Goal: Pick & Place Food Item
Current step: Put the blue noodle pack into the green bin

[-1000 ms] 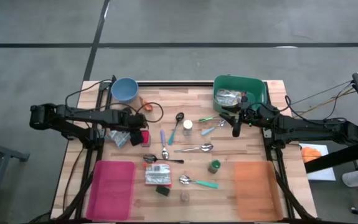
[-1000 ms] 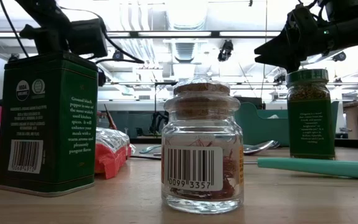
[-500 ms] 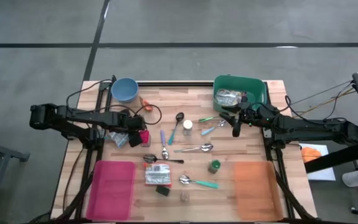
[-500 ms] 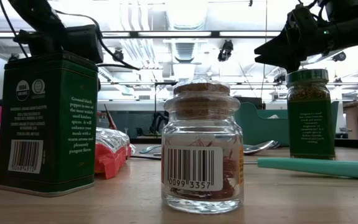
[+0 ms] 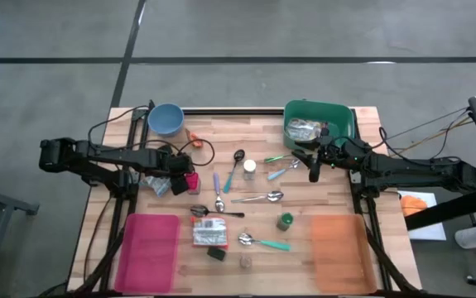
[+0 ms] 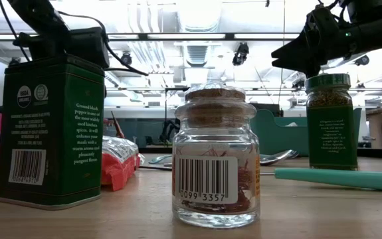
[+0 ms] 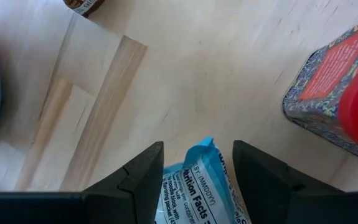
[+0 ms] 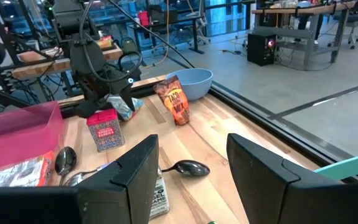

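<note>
A blue-and-white food packet [image 7: 197, 183] lies on the wooden table [image 5: 254, 219] at the left, next to a red-lidded patterned tin [image 5: 192, 182]. My left gripper [image 7: 198, 148] points steeply down over the packet's end and is open, with one finger on each side of it. In the high view it [image 5: 174, 168] stands between the blue bowl [image 5: 165, 118] and the tin. My right gripper [image 5: 312, 168] hangs open and level in front of the green bin [image 5: 341, 120], with nothing between its fingers [image 8: 135, 180]. My left gripper has the packet's crimped end [image 7: 200, 155] between its two fingers, coming from above. I cannot tell whether the fingers [image 7: 144, 180] touch the packet.
A brown snack bag [image 8: 175, 99] stands by the bowl. Several spoons [image 5: 258, 199], a green spice jar [image 5: 285, 220], a red-and-white packet [image 5: 209, 236], a dark tin [image 6: 48, 129] and a small corked jar [image 6: 216, 156] crowd the middle. Pink [image 5: 148, 252] and orange [image 5: 337, 252] trays lie near the front.
</note>
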Controlling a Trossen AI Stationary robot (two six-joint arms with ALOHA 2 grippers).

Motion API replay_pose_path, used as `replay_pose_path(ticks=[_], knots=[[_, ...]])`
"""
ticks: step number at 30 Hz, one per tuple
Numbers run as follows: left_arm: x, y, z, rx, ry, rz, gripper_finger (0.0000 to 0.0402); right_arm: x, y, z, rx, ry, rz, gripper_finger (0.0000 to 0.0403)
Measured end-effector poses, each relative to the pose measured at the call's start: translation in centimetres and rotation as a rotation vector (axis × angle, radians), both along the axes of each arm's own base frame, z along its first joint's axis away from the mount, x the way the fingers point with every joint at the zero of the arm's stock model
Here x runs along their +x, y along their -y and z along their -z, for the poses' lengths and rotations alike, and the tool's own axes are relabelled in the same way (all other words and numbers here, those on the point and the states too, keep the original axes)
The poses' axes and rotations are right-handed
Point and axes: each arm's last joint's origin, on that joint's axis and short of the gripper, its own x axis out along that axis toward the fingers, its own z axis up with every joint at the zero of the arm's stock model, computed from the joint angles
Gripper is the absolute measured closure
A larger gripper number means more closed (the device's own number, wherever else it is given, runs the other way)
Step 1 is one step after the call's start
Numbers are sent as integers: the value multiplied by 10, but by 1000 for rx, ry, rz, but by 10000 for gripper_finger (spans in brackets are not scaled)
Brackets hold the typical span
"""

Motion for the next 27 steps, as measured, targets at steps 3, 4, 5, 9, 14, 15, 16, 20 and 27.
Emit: replay_pose_path(ticks=[3, 4, 5, 9, 14, 15, 16, 20, 27], knots=[[0, 0, 0, 0, -2, -4, 243, 0, 0, 0, 1, 1, 0, 216], [0, 0, 0, 1, -3, -4, 254, 0, 0, 0, 1, 1, 0, 216], [0, 0, 0, 2, -3, -4, 265, 0, 0, 0, 0, 0, 0, 216], [-1, 0, 0, 1, -4, -9, 309, 0, 0, 0, 1, 1, 0, 216], [-1, 0, 0, 4, -2, -24, 357, 0, 0, 0, 1, 0, 0, 216], [-1, 0, 0, 5, -1, -27, 367, 0, 0, 0, 0, 0, 0, 216], [-1, 0, 0, 6, -2, -28, 376, 0, 0, 0, 0, 0, 0, 216], [-1, 0, 0, 8, -1, -30, 397, 0, 0, 0, -1, 0, 0, 216], [-1, -1, 0, 11, 5, -51, 400, 0, 0, 0, 1, 1, 0, 216]])
